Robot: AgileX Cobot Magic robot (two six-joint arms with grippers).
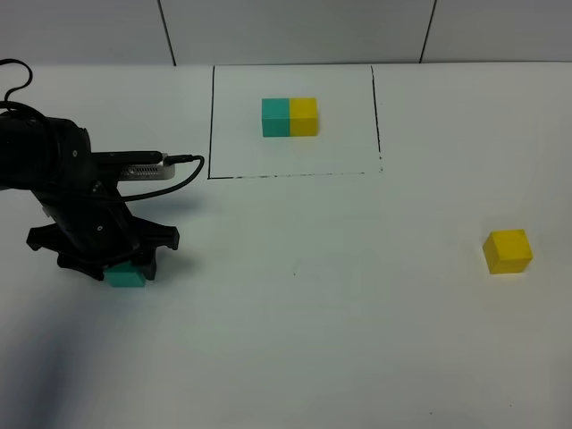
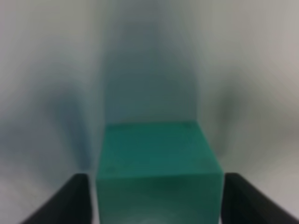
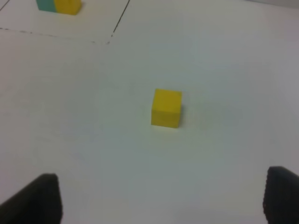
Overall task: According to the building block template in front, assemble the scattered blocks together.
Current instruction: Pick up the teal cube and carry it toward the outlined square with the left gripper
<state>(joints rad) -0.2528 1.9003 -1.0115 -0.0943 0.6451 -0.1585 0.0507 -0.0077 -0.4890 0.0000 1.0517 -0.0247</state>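
The template, a teal-and-yellow bar [image 1: 290, 117], lies inside a thin black drawn rectangle [image 1: 211, 125] at the far middle of the table. It also shows in the right wrist view [image 3: 58, 5]. The teal cube [image 1: 125, 276] rests on the table at the left, under my left gripper [image 1: 121, 264]. In the left wrist view the teal cube [image 2: 158, 168] fills the space between the two dark fingers [image 2: 70, 200], which stand against its sides. The yellow cube [image 1: 508, 251] sits alone at the right. My right gripper [image 3: 159, 200] is open and empty, short of the yellow cube [image 3: 166, 108].
The white table [image 1: 340, 322] carries nothing else. A black cable [image 1: 179, 174] loops off the left arm towards the rectangle's near left corner. The right arm is out of the exterior view.
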